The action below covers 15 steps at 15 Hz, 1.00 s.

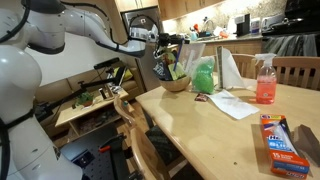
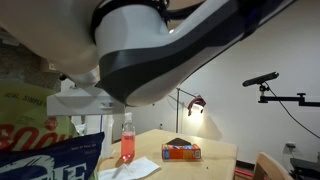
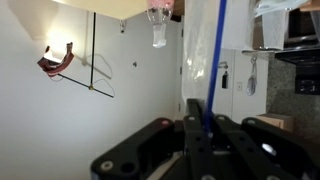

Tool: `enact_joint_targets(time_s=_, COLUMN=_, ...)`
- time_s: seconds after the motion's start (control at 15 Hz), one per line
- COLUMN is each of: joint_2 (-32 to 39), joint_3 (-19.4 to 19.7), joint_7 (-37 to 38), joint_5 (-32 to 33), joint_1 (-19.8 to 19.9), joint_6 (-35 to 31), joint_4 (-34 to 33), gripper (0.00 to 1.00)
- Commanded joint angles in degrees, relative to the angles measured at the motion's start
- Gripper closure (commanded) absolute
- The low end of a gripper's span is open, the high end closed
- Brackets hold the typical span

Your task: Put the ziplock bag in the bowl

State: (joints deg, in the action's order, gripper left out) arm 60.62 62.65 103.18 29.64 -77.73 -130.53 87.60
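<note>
1. End effector (image 1: 172, 43): is gripping narrow on the bag (image 3: 212, 60). In the wrist view the fingers (image 3: 192, 128) are pinching the clear film beside its blue zip strip.
2. Bag: is hanging from the grip above the table (image 1: 200, 125), with its long axis running vertical (the wrist view is standing upside down, so the film seems to rise). Its lower end is too faint to trace in an exterior view.
3. Bowl (image 1: 178, 84): is sitting near a table edge, below the end effector and slightly aside from it. A green bundle (image 1: 205, 76) is lying just beside it; whether they are touching cannot be told.
4. Deciding relation: the bag is lying straight below the grip and the bowl nearly below the bag. The coming move is therefore looking mostly downward, with a small sideways correction before release.
5. Room: air above the bowl is largely taken up by tall snack bags standing in it. The green bundle is crowding one side, and the table edge and chair (image 1: 135, 130) are bounding the other. The bottle (image 1: 265, 82) is standing well apart.
</note>
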Motion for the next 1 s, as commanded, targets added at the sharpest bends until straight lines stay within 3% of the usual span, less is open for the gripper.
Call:
enact_joint_targets(time_s=0.0, joint_2=0.8, joint_3=3.2, joint_7=3.3, joint_5=0.9, joint_1=-0.7, joint_6=-0.2, joint_4=-0.3, gripper=0.99)
enact_joint_targets(time_s=0.33, joint_2=-0.6, joint_3=6.2, joint_7=9.0, joint_5=1.1, joint_1=-1.0, joint_6=-12.0, joint_4=2.5, gripper=0.99)
enact_joint_targets(time_s=0.73, joint_2=-1.0, joint_3=11.8, joint_7=18.4, joint_5=0.5, joint_1=-1.7, joint_6=-34.0, joint_4=8.0, gripper=0.99)
enact_joint_targets(time_s=0.93, joint_2=-0.1, joint_3=12.9, joint_7=15.6, joint_5=-6.1, joint_1=-1.3, joint_6=-42.7, joint_4=10.1, gripper=0.99)
